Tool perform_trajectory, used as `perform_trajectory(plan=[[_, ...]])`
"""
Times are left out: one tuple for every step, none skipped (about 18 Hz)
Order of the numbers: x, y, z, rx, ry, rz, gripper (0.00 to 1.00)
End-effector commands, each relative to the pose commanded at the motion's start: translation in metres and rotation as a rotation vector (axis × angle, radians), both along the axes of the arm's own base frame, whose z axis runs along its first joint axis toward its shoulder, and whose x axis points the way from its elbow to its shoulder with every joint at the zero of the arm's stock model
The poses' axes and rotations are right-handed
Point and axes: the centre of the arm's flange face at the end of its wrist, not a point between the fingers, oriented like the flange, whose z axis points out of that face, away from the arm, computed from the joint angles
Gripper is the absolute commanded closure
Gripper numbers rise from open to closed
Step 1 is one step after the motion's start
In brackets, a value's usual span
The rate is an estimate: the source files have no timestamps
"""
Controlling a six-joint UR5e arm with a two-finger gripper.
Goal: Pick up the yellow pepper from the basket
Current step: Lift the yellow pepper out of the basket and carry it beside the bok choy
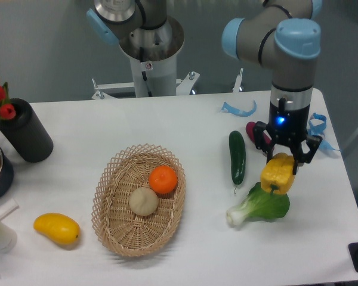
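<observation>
The yellow pepper point(278, 174) is blocky and bright yellow. It hangs between the fingers of my gripper point(283, 159) at the right of the table, well above a green bok choy point(261, 207). The gripper is shut on the pepper's top. The oval tan wicker basket point(110, 210) lies at the centre-left, well apart from the gripper. It holds an orange point(163, 180) and a pale round fruit point(144, 201).
A dark green cucumber point(237, 157) lies left of the gripper. A purple item point(251, 129) sits behind it. Blue tape scraps point(238, 109) lie at the back right. A smooth yellow mango point(57, 229) lies left of the basket. A black cylinder point(25, 131) with red tulips stands far left.
</observation>
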Motion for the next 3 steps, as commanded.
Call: perform_trajectory(plan=[[-0.0005,0.0004,-0.0001,0.001,0.000,-0.001,0.71],[-0.0008,-0.0005,-0.0009,0.001,-0.002,0.001,0.71],[-0.0005,-0.0007,0.0000,0.001,0.000,0.001,0.71]])
